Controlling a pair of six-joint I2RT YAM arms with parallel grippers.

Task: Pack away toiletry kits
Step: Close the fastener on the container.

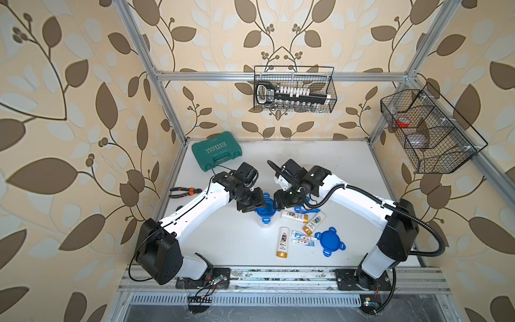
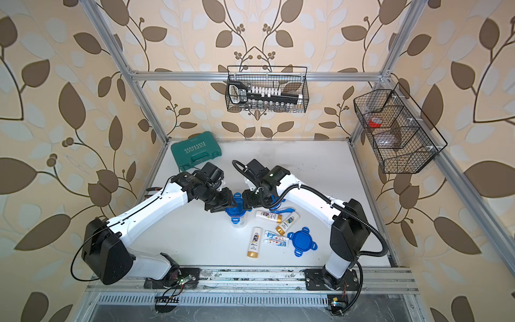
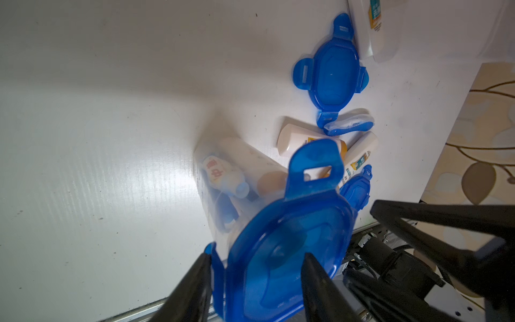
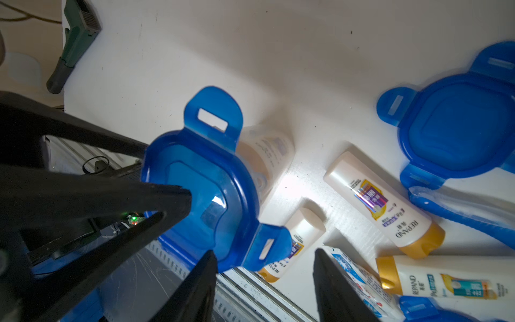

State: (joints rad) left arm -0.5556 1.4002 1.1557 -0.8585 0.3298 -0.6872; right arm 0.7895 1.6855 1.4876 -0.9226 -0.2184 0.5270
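Observation:
A clear jar (image 3: 220,178) stands mid-table with a bottle, a tube and a toothbrush inside and a blue four-tab lid (image 1: 266,210) on top. My left gripper (image 3: 256,256) is shut on that lid, one finger against a folded side tab and the other on the lid's top. My right gripper (image 4: 264,252) is open, and the lid's near tab (image 4: 267,245) sits loose between its fingers. To the right lie three gold-capped bottles (image 1: 282,242), two toothpaste tubes (image 1: 303,237), a blue toothbrush (image 1: 302,211) and a spare lid (image 1: 330,241). Another lid (image 1: 305,200) shows partly under the right arm.
A green tool case (image 1: 216,150) lies at the back left and pliers (image 1: 185,192) at the left edge. A wire basket (image 1: 294,89) hangs on the back wall, another (image 1: 426,131) on the right wall. Both arms meet over the table's middle.

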